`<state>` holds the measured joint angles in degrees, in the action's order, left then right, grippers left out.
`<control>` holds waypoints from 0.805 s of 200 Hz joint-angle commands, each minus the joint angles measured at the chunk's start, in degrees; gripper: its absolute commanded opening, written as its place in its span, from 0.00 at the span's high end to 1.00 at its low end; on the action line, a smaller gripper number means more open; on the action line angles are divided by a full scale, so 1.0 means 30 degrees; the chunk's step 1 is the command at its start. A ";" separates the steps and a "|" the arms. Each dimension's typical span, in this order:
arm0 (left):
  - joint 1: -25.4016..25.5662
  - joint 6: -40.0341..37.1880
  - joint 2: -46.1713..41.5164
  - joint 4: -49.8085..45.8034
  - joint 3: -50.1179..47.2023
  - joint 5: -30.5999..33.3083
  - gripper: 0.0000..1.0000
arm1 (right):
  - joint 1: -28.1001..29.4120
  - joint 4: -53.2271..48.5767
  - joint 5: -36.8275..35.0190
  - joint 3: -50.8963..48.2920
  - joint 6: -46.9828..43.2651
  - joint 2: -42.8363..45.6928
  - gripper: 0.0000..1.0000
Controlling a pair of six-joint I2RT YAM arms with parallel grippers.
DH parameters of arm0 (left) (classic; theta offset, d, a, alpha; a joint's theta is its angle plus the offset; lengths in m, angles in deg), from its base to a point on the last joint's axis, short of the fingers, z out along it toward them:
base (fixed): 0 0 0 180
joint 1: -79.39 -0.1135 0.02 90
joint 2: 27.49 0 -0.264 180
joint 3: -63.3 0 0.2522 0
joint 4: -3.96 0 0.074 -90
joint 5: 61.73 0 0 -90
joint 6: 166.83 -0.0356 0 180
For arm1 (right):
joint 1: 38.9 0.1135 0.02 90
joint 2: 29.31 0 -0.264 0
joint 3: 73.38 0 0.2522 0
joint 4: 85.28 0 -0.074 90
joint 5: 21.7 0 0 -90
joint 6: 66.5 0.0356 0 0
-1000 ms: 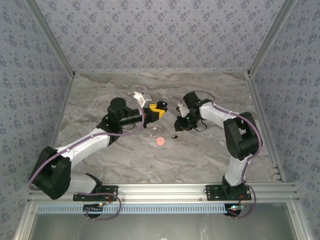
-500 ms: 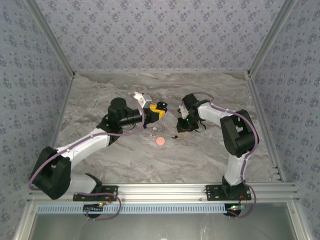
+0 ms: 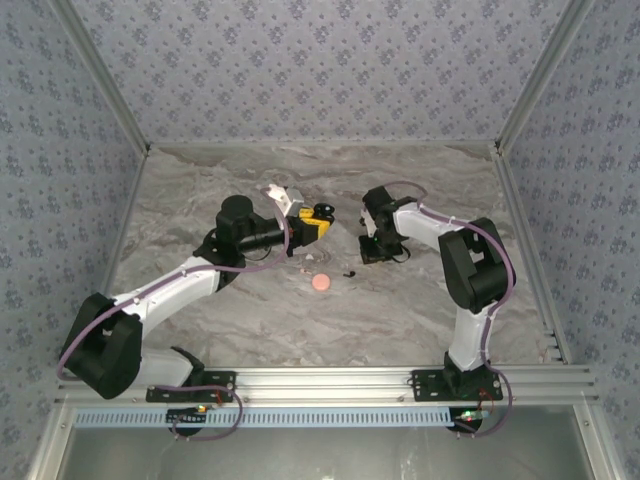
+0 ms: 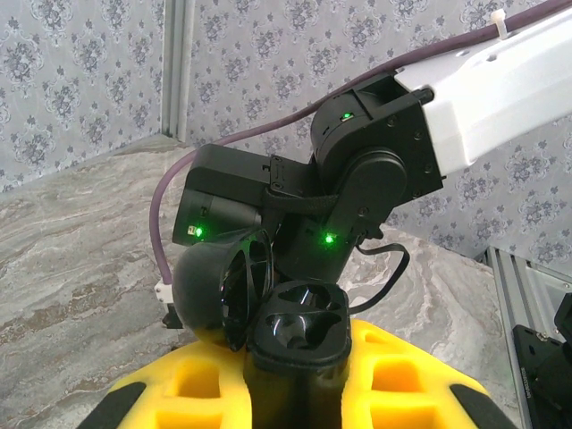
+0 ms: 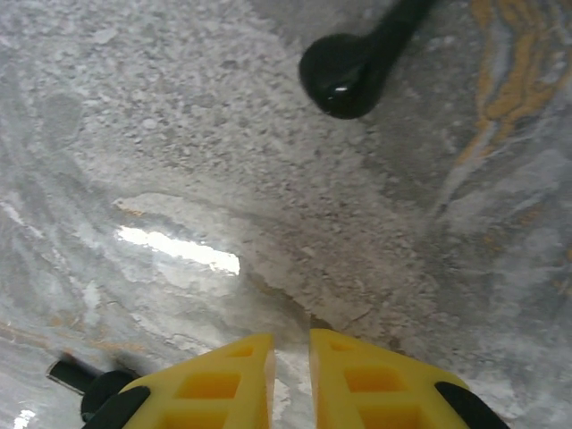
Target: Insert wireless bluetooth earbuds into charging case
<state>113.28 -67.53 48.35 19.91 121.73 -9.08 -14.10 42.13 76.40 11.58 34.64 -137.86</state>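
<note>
White-black arms (image 3: 170, 290), purple cables (image 4: 163, 210), yellow pincers (image 5: 290, 347)

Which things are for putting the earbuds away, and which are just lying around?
For the job:
- charging case, lid open, held in the left gripper's jaws
- black earbud
- second earbud
- right gripper, jaws nearly together, holding nothing

Just lying about:
- orange disc
</note>
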 commanded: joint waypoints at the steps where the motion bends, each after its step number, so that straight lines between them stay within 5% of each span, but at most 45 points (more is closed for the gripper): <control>1: 0.0113 -0.0433 -0.0375 0.0056 0.0097 0.0143 0.88 | 0.0087 -0.0914 -0.0770 0.0583 -0.0138 -0.0254 0.81; 84: 0.0124 -0.0546 -0.0535 -0.0166 0.0209 0.0197 0.88 | -0.0890 -0.0361 0.1175 0.0801 0.0427 0.2009 0.67; 161: 0.0119 -0.0624 -0.0544 -0.0292 0.0285 0.0258 0.88 | -0.1768 -0.0884 0.1201 0.2609 0.0391 0.0369 0.61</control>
<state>113.28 -68.45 48.26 18.60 121.73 -8.27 -19.15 41.48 78.23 16.17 35.75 -133.82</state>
